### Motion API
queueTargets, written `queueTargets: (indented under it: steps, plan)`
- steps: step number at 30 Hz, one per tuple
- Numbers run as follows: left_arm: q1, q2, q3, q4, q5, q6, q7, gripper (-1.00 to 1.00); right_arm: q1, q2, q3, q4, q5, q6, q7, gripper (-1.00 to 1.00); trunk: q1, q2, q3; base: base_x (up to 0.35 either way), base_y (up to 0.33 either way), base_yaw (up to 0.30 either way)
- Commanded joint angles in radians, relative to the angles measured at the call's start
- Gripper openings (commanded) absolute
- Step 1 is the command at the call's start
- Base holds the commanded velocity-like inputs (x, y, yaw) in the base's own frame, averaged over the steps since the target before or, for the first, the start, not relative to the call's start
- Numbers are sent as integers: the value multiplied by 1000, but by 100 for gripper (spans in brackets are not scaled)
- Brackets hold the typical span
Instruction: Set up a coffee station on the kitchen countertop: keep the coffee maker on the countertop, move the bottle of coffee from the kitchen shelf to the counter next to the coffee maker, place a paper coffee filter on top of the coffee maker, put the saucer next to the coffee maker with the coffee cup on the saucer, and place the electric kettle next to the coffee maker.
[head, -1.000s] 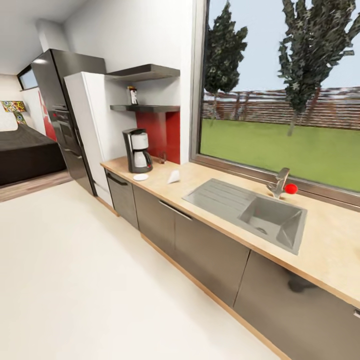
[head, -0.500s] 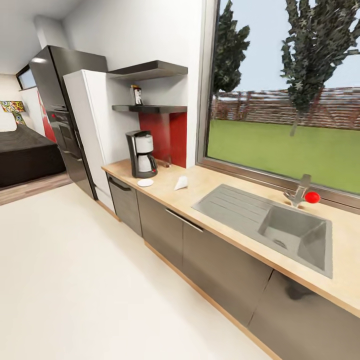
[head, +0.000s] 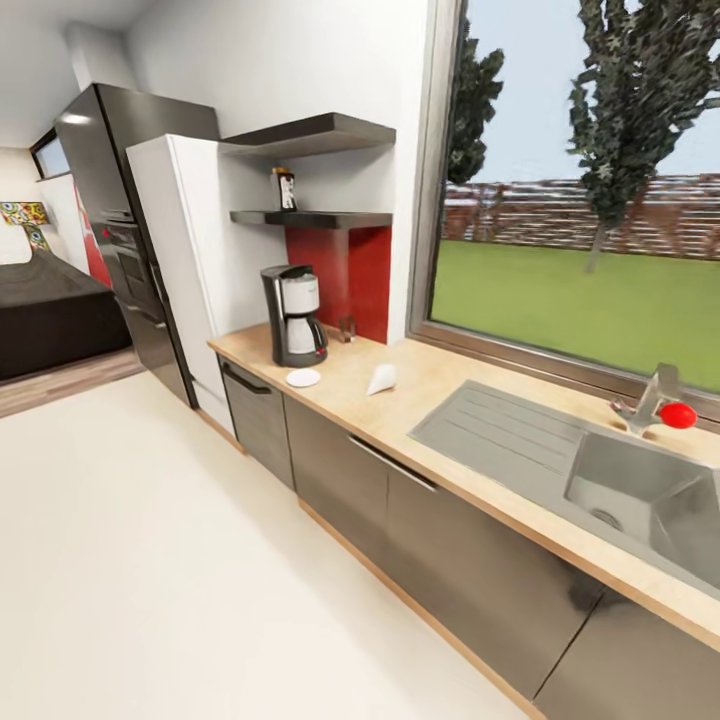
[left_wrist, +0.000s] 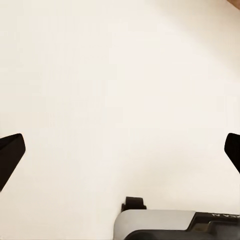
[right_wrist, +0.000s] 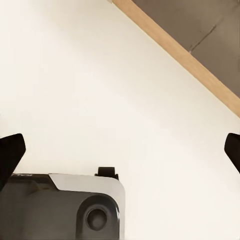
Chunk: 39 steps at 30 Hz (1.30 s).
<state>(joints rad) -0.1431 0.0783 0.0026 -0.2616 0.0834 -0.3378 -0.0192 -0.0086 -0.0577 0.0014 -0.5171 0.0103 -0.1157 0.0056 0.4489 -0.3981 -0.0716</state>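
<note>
In your head view the coffee maker (head: 296, 315) stands near the far end of the kitchen countertop (head: 440, 385), the saucer (head: 303, 378) just before it at the front edge, the paper coffee filter (head: 381, 379) beside; the bottle of coffee (head: 287, 190) sits on the kitchen shelf (head: 312, 217). In your left wrist view the left gripper (left_wrist: 120, 150) gapes wide, empty, over pale floor (left_wrist: 120, 75). In your right wrist view the right gripper (right_wrist: 120, 150) likewise gapes empty near the cabinet base (right_wrist: 175, 47)

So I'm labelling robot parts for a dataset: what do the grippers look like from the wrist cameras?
The left gripper has black, tapering fingertips at both picture edges, above a rounded light grey housing with a dark lower part, a small black tab on top and faint lettering. The right gripper has the same black fingertips, with a grey body, a small black tab and a dark round recess.
</note>
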Motion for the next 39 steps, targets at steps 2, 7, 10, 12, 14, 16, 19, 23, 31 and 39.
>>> queueTargets:
  steps: [2, 7, 10, 12, 14, 16, 19, 23, 31, 39]
  plan:
    - [-1, 0, -1, 1, 9, -3, -2, 100, -1, 0, 0, 0, 1, -3, 1, 100, 1, -2, -2, 302, 214, 0]
    - [-1, 0, -1, 1, 9, -3, -2, 100, -1, -1, 0, 3, 1, -4, 1, 100, 1, -2, -2, 295, 222, 0]
    - [-1, 0, -1, 1, 9, -3, -2, 100, -1, -1, 0, 6, 2, -4, 1, 100, 1, -2, -2, 286, 230, 0]
    - [-1, 0, -1, 1, 9, -3, -2, 100, -1, -1, 0, 6, 2, -4, 1, 100, 1, -2, -2, 284, 233, 0]
    - [-1, 0, -1, 1, 9, -3, -2, 100, -1, -1, 0, 6, 2, -4, 1, 100, 1, -2, -2, 283, 233, 0]
    - [-1, 0, -1, 1, 9, -3, -2, 100, -1, -1, 0, 6, 2, -4, 1, 100, 1, -2, -2, 283, 233, 0]
    - [-1, 0, -1, 1, 9, -4, -2, 100, -1, -1, 0, 6, 2, -3, 1, 100, 1, -2, -2, 283, 233, 0]
    - [-1, 0, -1, 1, 9, -4, -2, 100, -1, -1, 0, 6, 2, -3, 1, 100, 1, -2, -2, 285, 215, 0]
    - [-1, 0, -1, 1, 9, -4, -2, 100, -1, -1, 0, 6, 2, -4, 1, 100, 1, -2, -2, 314, 48, 0]
    - [0, 0, -1, 1, 9, -4, -2, 100, -1, -1, 0, 7, 2, -3, 1, 100, 1, -2, -2, 332, 2, 0]
